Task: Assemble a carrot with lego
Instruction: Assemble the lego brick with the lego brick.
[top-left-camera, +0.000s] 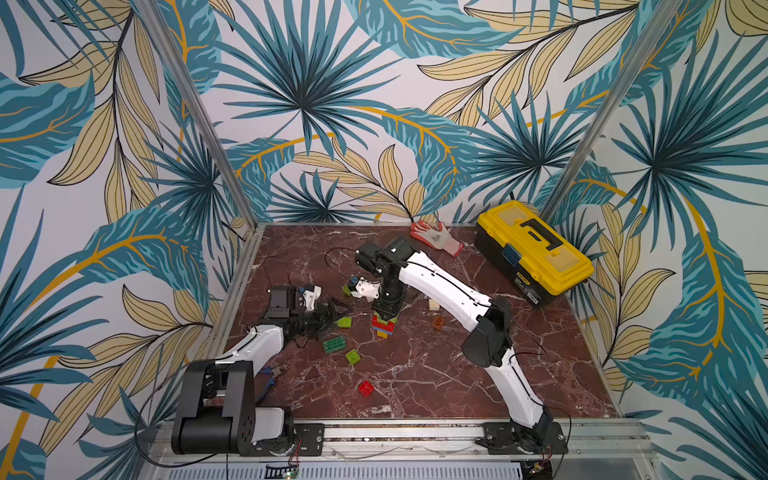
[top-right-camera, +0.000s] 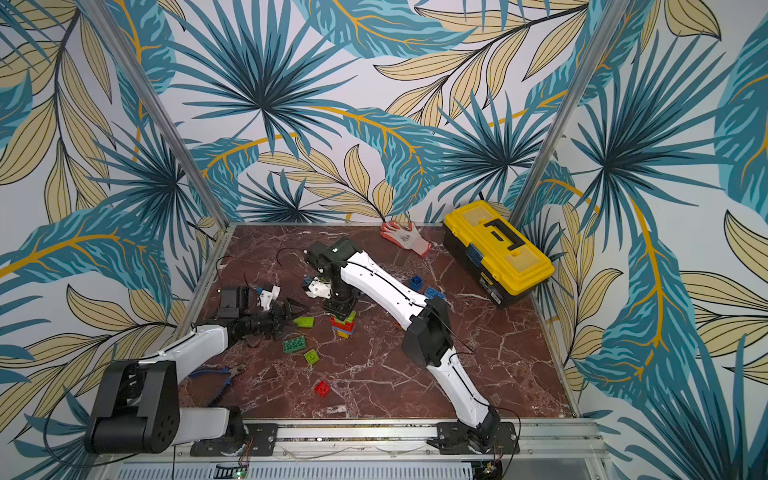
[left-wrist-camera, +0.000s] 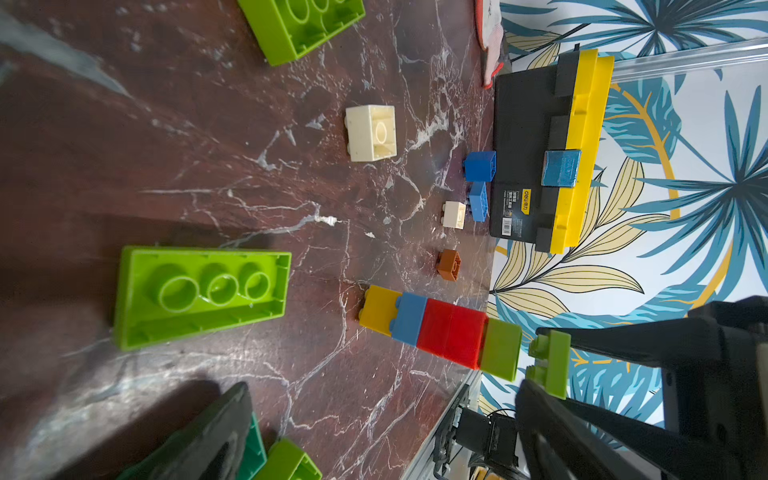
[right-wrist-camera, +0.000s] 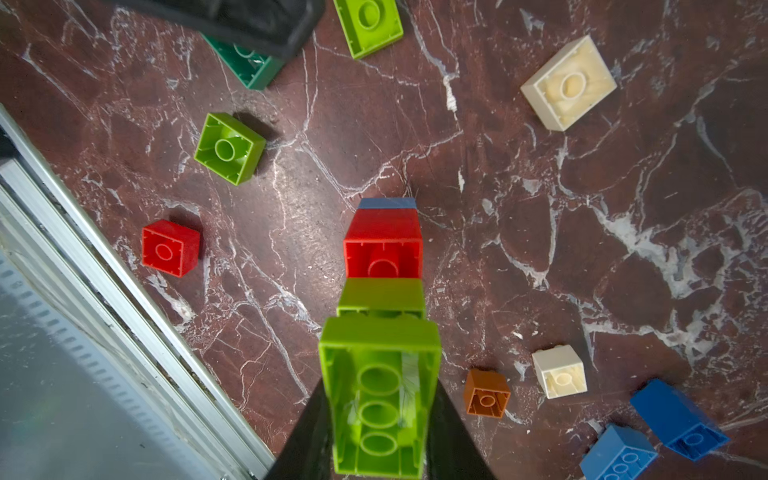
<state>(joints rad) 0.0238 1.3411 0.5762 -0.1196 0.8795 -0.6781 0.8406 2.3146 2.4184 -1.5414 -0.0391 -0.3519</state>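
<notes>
Your right gripper (right-wrist-camera: 379, 415) pinching a lime brick (right-wrist-camera: 380, 353) just above the stack (top-left-camera: 384, 326), your left gripper (top-left-camera: 334, 311) spread wide beside the stack

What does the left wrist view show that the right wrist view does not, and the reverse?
Only the left wrist view shows the black plastic toolbox with yellow lid and the yellow brick at the foot of the brick tower. Only the right wrist view shows the loose red square brick. Both show the tower, the light green oblong brick shut in the right gripper, the larger cream square brick and the orange-brown brick.
</notes>
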